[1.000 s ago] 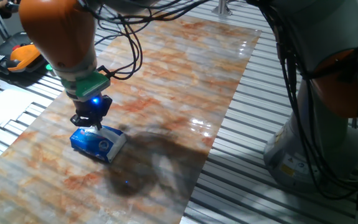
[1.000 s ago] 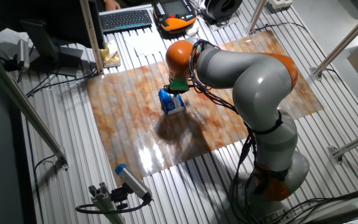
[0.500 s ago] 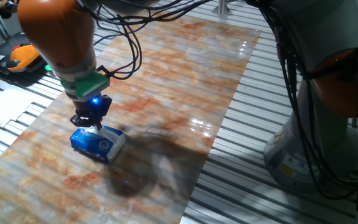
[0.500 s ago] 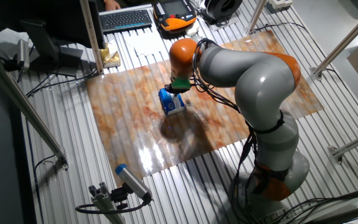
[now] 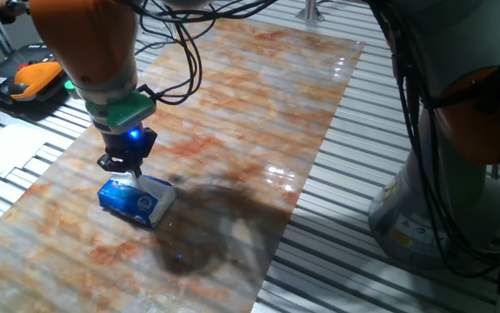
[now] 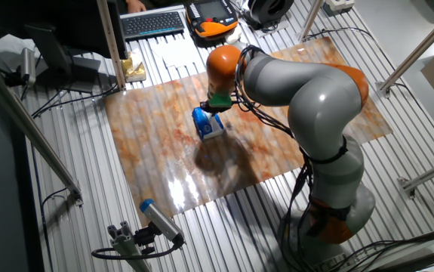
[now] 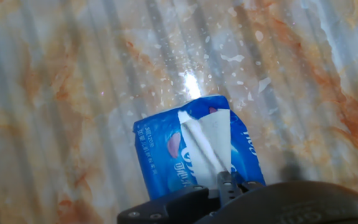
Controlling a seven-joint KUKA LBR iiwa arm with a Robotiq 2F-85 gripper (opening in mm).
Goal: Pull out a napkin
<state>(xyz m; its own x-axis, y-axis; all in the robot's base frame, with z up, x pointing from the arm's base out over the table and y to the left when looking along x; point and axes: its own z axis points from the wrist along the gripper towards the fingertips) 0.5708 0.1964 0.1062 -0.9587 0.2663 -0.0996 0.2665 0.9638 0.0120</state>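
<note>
The blue-and-white tissue packet (image 5: 135,201) lies on the marbled table top; it also shows in the other fixed view (image 6: 207,125) and in the hand view (image 7: 166,158). A white napkin (image 7: 208,144) sticks out of its top opening and runs up to my fingertips. My gripper (image 7: 225,184) is shut on the napkin's upper end, right above the packet. In one fixed view the gripper (image 5: 125,168) hovers just over the packet's left part, with a blue light lit above it. The napkin itself is visible as a small white strip in one fixed view.
The marbled board (image 5: 250,104) lies on a slatted metal table. White paper sheets (image 5: 6,146) and an orange-black pendant (image 5: 23,83) lie off the board's left edge. A keyboard (image 6: 152,23) lies at the far side, and the robot base (image 6: 337,211) stands beside the board.
My gripper has risen slightly above the packet and has closed. The packet has stayed in place.
</note>
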